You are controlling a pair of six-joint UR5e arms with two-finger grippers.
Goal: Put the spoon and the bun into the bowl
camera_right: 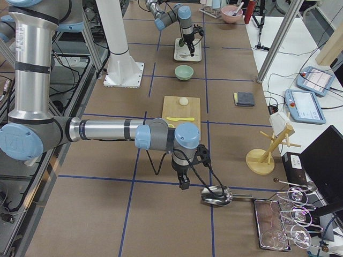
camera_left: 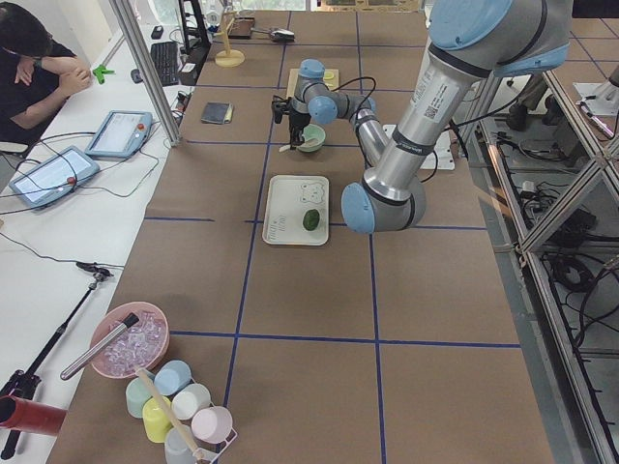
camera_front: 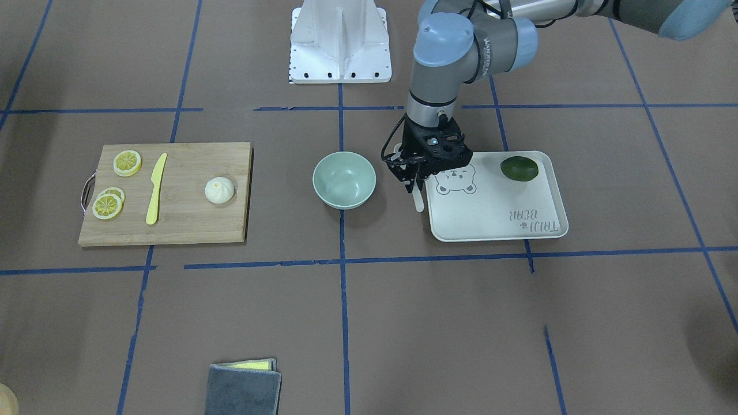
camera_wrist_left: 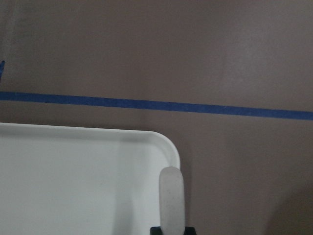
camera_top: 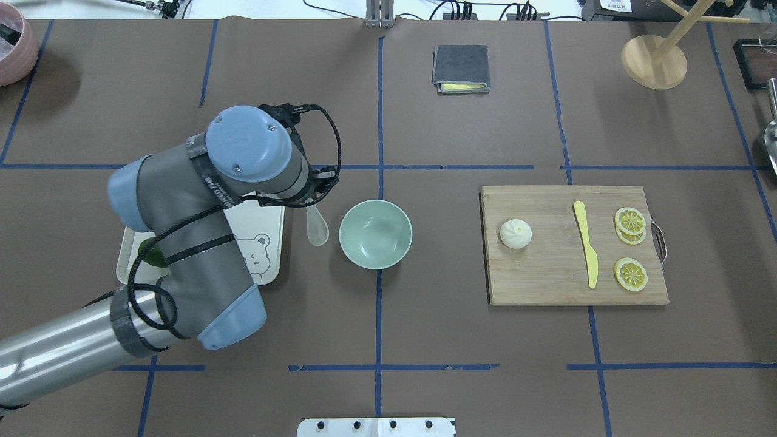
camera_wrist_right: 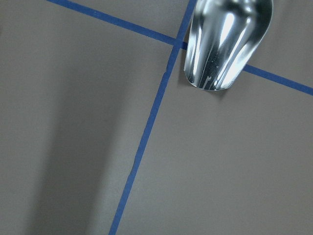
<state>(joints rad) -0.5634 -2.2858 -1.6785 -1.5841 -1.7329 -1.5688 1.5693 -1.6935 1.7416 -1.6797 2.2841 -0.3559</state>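
Observation:
My left gripper (camera_front: 414, 183) is shut on the off-white spoon (camera_front: 418, 199), which hangs lifted over the near corner of the white bear-print tray (camera_front: 496, 216). From overhead the spoon's scoop (camera_top: 317, 228) sits just left of the empty mint-green bowl (camera_top: 375, 234). The left wrist view shows the spoon (camera_wrist_left: 171, 198) over the tray corner (camera_wrist_left: 73, 176). The white bun (camera_front: 219, 190) rests on the wooden board (camera_front: 190, 222). My right gripper (camera_right: 184, 184) is far off near the table's end, and I cannot tell whether it is open or shut.
The board also carries a yellow knife (camera_front: 155, 188) and lemon slices (camera_front: 127, 162). A dark green fruit (camera_front: 519, 169) lies on the tray. A folded grey cloth (camera_top: 461, 68) lies farther out. A metal scoop (camera_wrist_right: 227, 39) lies under the right wrist.

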